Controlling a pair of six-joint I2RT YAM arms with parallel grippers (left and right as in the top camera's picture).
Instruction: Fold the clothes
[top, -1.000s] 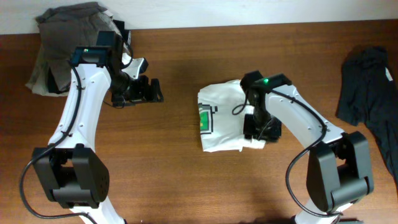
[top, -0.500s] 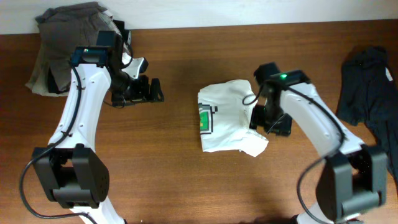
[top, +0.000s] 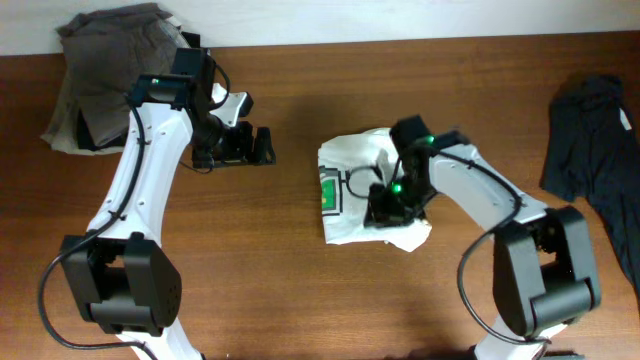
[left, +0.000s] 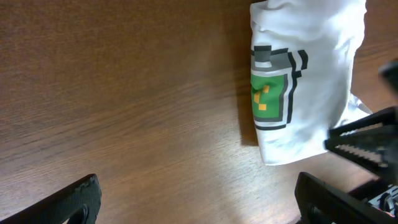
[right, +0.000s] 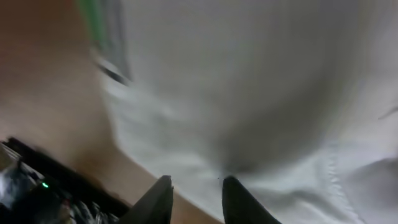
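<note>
A folded white shirt (top: 352, 180) with a green pixel print lies at the table's middle; it also shows in the left wrist view (left: 311, 81) and fills the right wrist view (right: 249, 81). My right gripper (top: 385, 207) is low over the shirt's lower right part, its fingers (right: 199, 190) a narrow gap apart with nothing seen between them; that view is blurred. A loose shirt corner (top: 412, 236) sticks out beside it. My left gripper (top: 262, 146) is open wide and empty (left: 199, 199), over bare wood left of the shirt.
A pile of olive-brown clothes (top: 105, 70) sits at the back left corner. A dark garment (top: 590, 140) lies crumpled at the right edge. The brown wooden table (top: 300, 290) runs to a white wall at the back.
My right gripper left the shirt's right edge, swung out right, then moved left onto the shirt. My left gripper shifted slightly right, toward the shirt.
</note>
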